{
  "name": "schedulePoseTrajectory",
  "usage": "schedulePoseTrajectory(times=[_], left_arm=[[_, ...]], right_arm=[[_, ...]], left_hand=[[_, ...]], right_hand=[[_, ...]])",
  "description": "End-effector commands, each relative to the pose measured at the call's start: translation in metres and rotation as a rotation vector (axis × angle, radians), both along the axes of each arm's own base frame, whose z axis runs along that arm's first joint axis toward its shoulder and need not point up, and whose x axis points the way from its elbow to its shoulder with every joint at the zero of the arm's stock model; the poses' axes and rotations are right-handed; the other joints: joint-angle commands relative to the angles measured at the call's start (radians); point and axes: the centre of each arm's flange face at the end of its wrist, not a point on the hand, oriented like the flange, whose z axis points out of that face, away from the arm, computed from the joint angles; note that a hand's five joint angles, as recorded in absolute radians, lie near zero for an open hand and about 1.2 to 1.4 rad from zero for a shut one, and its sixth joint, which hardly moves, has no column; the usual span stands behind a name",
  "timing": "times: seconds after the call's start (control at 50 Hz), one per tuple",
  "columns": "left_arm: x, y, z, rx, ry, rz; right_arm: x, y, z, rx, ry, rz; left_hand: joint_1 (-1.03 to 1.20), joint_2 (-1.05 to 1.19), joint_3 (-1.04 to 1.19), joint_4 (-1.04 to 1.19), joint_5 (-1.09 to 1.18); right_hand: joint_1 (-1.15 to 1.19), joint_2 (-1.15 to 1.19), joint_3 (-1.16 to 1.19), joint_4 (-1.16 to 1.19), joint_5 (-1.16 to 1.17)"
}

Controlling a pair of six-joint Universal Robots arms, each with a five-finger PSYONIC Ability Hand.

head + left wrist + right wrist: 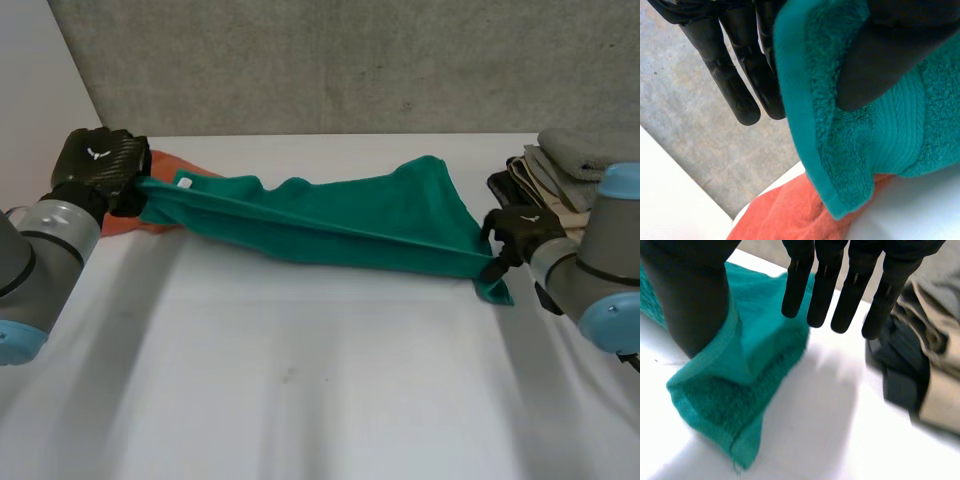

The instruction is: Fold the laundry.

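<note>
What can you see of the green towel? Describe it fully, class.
The towel is teal-green terry cloth with a flat woven band and a hemmed edge. It is stretched in long loose folds across the white table. The left robot hand pinches one end under its thumb, over an orange cloth. The right robot hand is open at the other end, and that end's corner droops onto the table.

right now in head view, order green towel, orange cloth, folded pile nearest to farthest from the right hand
1. green towel: corner at the right hand.
2. folded pile: just beside it.
3. orange cloth: far across, by the left hand.
</note>
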Motion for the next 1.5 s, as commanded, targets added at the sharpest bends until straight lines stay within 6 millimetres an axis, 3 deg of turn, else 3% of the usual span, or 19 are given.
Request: schedulePoseTrajectory(times=[0.02, 0.06, 0.1, 0.22, 0.28, 0.4, 0.48, 0.58, 0.68, 0.76, 0.92, 1.06, 1.22, 1.24, 1.26, 1.28, 1.3, 1.36, 1.5], left_arm=[[0.011, 0.007, -0.003, 0.067, 0.001, 0.020], [0.014, 0.011, -0.005, 0.096, 0.002, 0.021], [0.017, 0.015, -0.007, 0.120, 0.000, 0.023], [0.027, 0.042, -0.016, 0.270, -0.027, 0.008], [0.029, 0.059, -0.019, 0.351, -0.060, -0.019], [0.041, 0.111, -0.024, 0.590, -0.254, -0.122], [0.045, 0.146, -0.027, 0.761, -0.404, -0.228], [0.043, 0.172, -0.027, 0.866, -0.524, -0.364], [0.040, 0.147, -0.031, 0.735, -0.551, -0.329], [0.033, 0.123, -0.031, 0.663, -0.516, -0.270], [0.021, 0.055, -0.041, 0.531, -0.428, -0.049], [0.013, 0.035, -0.060, 0.562, -0.454, 0.016], [0.008, 0.017, -0.067, 0.538, -0.441, 0.066], [0.007, 0.016, -0.067, 0.534, -0.430, 0.066], [0.006, 0.015, -0.066, 0.529, -0.419, 0.066], [0.004, 0.014, -0.063, 0.525, -0.391, 0.065], [0.003, 0.015, -0.062, 0.523, -0.371, 0.063], [0.001, 0.016, -0.048, 0.498, -0.286, 0.063], [0.009, 0.028, -0.015, 0.438, -0.151, 0.098]], right_arm=[[-0.020, -0.003, -0.001, 0.123, -0.088, -0.054], [-0.022, -0.002, -0.001, 0.134, -0.090, -0.050], [-0.025, 0.000, 0.002, 0.135, -0.087, -0.048], [-0.030, 0.008, 0.023, 0.094, -0.042, -0.013], [-0.031, 0.023, 0.039, 0.048, 0.095, 0.063], [-0.043, 0.077, 0.067, 0.023, 0.535, 0.249], [-0.054, 0.122, 0.060, 0.146, 0.798, 0.400], [-0.055, 0.147, 0.049, 0.197, 0.934, 0.516], [-0.046, 0.137, 0.036, 0.178, 0.912, 0.492], [-0.037, 0.111, 0.031, 0.112, 0.905, 0.424], [0.008, 0.044, 0.028, -0.228, 0.746, 0.255], [0.037, 0.010, 0.014, -0.403, 0.713, 0.235], [0.051, -0.015, -0.010, -0.464, 0.706, 0.224], [0.052, -0.016, -0.012, -0.463, 0.705, 0.223], [0.052, -0.017, -0.014, -0.461, 0.701, 0.218], [0.052, -0.017, -0.015, -0.456, 0.697, 0.213], [0.051, -0.017, -0.013, -0.450, 0.683, 0.194], [0.048, -0.016, -0.001, -0.446, 0.638, 0.162], [0.024, -0.002, 0.057, -0.443, 0.408, 0.090]], left_hand=[[0.260, 0.198, 0.203, 0.196, 0.213], [0.260, 0.198, 0.203, 0.196, 0.213], [0.260, 0.198, 0.203, 0.196, 0.213], [0.260, 0.198, 0.203, 0.196, 0.213], [0.260, 0.198, 0.203, 0.196, 0.213], [0.260, 0.198, 0.203, 0.196, 0.213], [0.260, 0.198, 0.203, 0.196, 0.213], [0.260, 0.198, 0.203, 0.196, 0.213], [0.260, 0.198, 0.203, 0.196, 0.213], [0.260, 0.198, 0.203, 0.196, 0.213], [0.260, 0.198, 0.203, 0.196, 0.213], [0.260, 0.198, 0.203, 0.196, 0.213], [0.260, 0.198, 0.203, 0.196, 0.213], [0.260, 0.198, 0.203, 0.196, 0.213], [0.034, -0.028, -0.024, -0.030, -0.014], [-0.689, -0.751, -0.747, -0.753, -0.737], [-0.962, -1.023, -1.019, -1.026, -1.009], [-0.962, -1.023, -1.019, -1.026, -1.009], [-0.962, -1.023, -1.019, -1.026, -1.009]], right_hand=[[0.262, 0.266, 0.269, 0.271, 0.286], [0.303, 0.307, 0.310, 0.312, 0.327], [0.745, 0.749, 0.753, 0.755, 0.769], [0.747, 0.751, 0.754, 0.756, 0.771], [0.747, 0.751, 0.754, 0.756, 0.771], [0.747, 0.751, 0.754, 0.756, 0.771], [0.747, 0.751, 0.754, 0.756, 0.771], [0.747, 0.751, 0.754, 0.756, 0.771], [0.747, 0.751, 0.754, 0.756, 0.771], [0.747, 0.751, 0.754, 0.756, 0.771], [0.747, 0.751, 0.754, 0.756, 0.771], [0.747, 0.751, 0.754, 0.756, 0.771], [0.747, 0.751, 0.754, 0.756, 0.771], [0.476, 0.480, 0.484, 0.486, 0.500], [-0.038, -0.034, -0.031, -0.029, -0.014], [-0.475, -0.471, -0.468, -0.465, -0.451], [-0.471, -0.467, -0.463, -0.461, -0.447], [-0.475, -0.471, -0.468, -0.465, -0.451], [-0.475, -0.471, -0.468, -0.465, -0.451]])
